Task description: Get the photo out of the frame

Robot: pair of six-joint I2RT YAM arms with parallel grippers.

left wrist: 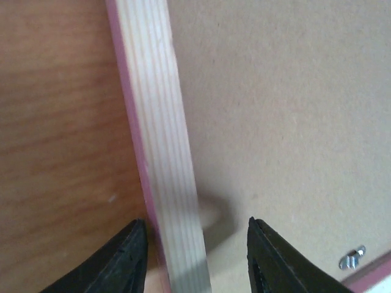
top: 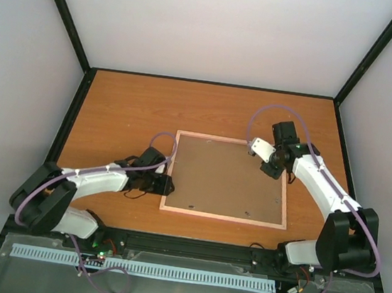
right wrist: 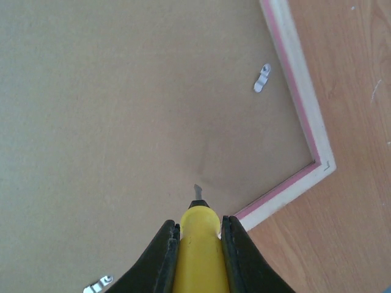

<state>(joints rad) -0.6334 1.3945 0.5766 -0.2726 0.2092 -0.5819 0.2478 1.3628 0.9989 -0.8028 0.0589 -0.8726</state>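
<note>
The pink frame (top: 220,215) lies face down on the table, its brown backing board (top: 224,178) on top. The photo is hidden under the board. My left gripper (top: 168,184) is open at the frame's left rail. In the left wrist view it (left wrist: 195,223) straddles the pale wooden rail (left wrist: 162,152), one finger on the table side and one over the board (left wrist: 281,110). My right gripper (top: 270,168) hovers over the board's far right part. In the right wrist view it (right wrist: 199,223) is shut on a yellow-handled tool (right wrist: 198,256), whose metal tip (right wrist: 198,192) points at the board near a frame corner (right wrist: 305,116).
Small metal clips sit on the board near the frame's rails (right wrist: 261,78) (right wrist: 98,285) (left wrist: 352,258). The wooden table (top: 129,110) is walled by white panels at the left, back and right. The arm bases stand at the near edge.
</note>
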